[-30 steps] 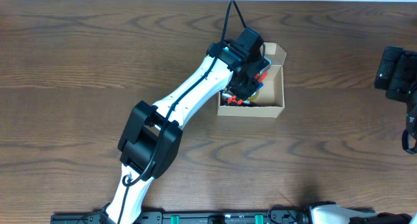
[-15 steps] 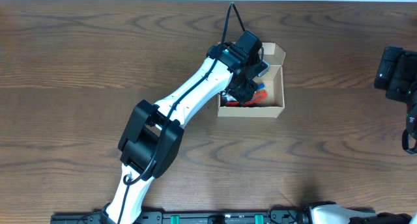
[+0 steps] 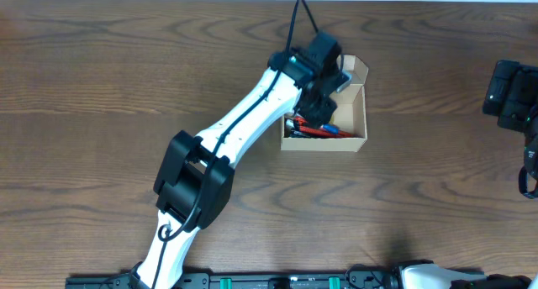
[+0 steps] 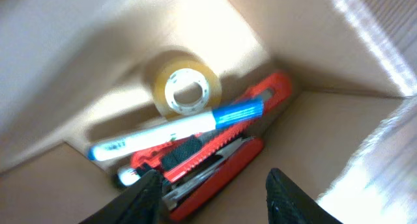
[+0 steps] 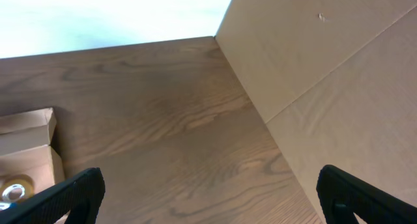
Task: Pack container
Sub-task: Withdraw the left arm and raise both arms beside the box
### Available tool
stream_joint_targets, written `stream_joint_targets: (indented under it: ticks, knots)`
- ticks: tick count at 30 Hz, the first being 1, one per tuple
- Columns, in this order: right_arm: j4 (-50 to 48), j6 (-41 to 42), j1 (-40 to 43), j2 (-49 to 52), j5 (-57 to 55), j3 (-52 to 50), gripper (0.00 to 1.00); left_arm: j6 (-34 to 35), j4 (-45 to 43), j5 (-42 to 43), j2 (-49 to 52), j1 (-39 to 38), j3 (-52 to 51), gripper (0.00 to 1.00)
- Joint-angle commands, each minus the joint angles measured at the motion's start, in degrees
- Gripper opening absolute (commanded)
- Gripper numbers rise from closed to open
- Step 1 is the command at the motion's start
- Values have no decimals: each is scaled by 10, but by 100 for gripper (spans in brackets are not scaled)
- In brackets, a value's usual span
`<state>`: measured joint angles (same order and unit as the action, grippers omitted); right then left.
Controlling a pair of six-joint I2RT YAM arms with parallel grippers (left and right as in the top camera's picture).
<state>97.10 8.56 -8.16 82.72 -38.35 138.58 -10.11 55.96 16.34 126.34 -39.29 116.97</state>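
Evidently mid-packing: the left tool (image 4: 212,185), half-open and empty, hangs over the container (image 3: 324,144), marker (image 4: 176,126) beneath it; next, withdraw upward.

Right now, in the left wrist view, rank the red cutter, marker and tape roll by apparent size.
1. red cutter, longest
2. marker
3. tape roll, though it lies farthest from the camera, so this place is unsure
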Motion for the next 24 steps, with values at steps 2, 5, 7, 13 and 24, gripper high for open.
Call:
stream_joint_targets:
  ticks: [2,5,7,13,24]
  knots:
    - [2,6,4,0,-6,1,99,1,60,-46,-5,-1,137,45]
    - [2,6,4,0,-6,1,99,6,120,-87,-5,0,229,43]
    - [2,6,4,0,-6,1,99,18,160,-115,-5,2,292,42]
    - [2,6,4,0,-6,1,99,43,279,-169,-17,17,466,43]
    - [-20,8,4,0,107,1,99,104,361,-263,-172,125,542,45]
